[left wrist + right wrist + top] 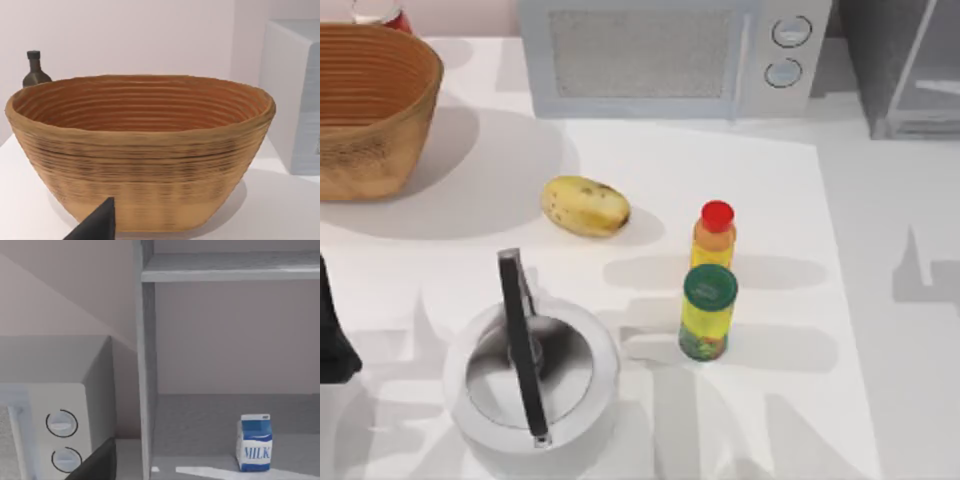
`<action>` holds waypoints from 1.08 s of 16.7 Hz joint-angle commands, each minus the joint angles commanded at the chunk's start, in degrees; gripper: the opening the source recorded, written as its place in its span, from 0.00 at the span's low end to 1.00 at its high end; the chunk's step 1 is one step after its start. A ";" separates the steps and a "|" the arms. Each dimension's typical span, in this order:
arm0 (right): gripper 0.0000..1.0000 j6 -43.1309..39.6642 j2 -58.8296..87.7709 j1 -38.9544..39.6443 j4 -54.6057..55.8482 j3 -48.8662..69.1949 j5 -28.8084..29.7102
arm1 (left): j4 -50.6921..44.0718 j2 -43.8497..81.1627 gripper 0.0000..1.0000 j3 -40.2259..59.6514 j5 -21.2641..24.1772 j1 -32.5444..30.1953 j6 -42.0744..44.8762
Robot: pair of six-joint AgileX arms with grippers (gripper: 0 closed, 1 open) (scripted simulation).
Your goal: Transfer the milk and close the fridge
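Right wrist view: milk upright on the fridge floor, door open. We cannot tell either tool's state. Risk: our reach tipping the light carton.

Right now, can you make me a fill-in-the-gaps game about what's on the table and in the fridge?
1. The milk stands upright inside the ____.
2. The bottle nearer the microwave has a ____ cap.
3. The big woven thing at the table's left is a ____.
4. The kettle has a ____ handle.

Missing words: fridge; red; basket; black
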 joint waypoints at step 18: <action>1.00 -1.67 -30.75 2.47 -11.42 -17.94 4.35 | 0.00 0.00 1.00 0.00 0.00 0.00 0.00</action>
